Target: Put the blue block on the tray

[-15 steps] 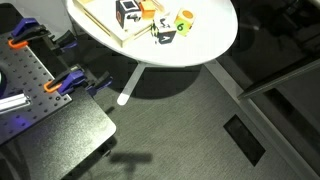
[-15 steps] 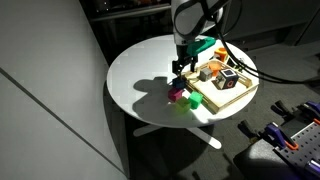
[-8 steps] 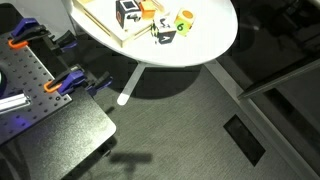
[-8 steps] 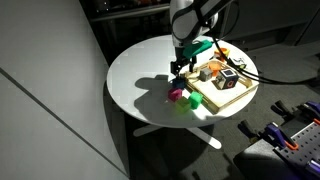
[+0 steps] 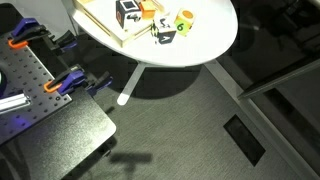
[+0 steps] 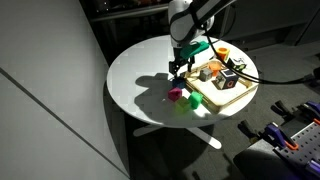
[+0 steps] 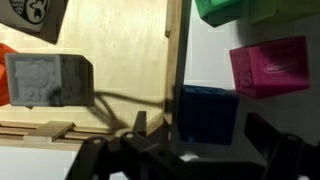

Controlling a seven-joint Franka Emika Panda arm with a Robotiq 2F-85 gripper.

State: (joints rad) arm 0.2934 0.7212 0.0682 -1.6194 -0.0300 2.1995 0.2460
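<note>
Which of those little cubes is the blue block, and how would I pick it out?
Find the round white table, then the wooden tray on it. Just off the tray's rim, on the white top, sits the blue block, beside a pink block and a green block. It is the only dark blue cube.

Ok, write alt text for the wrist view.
A blue block lies on the table beside the wooden tray, framed by the open gripper. A pink block and green block lie beyond, a grey cube on the tray.
</note>
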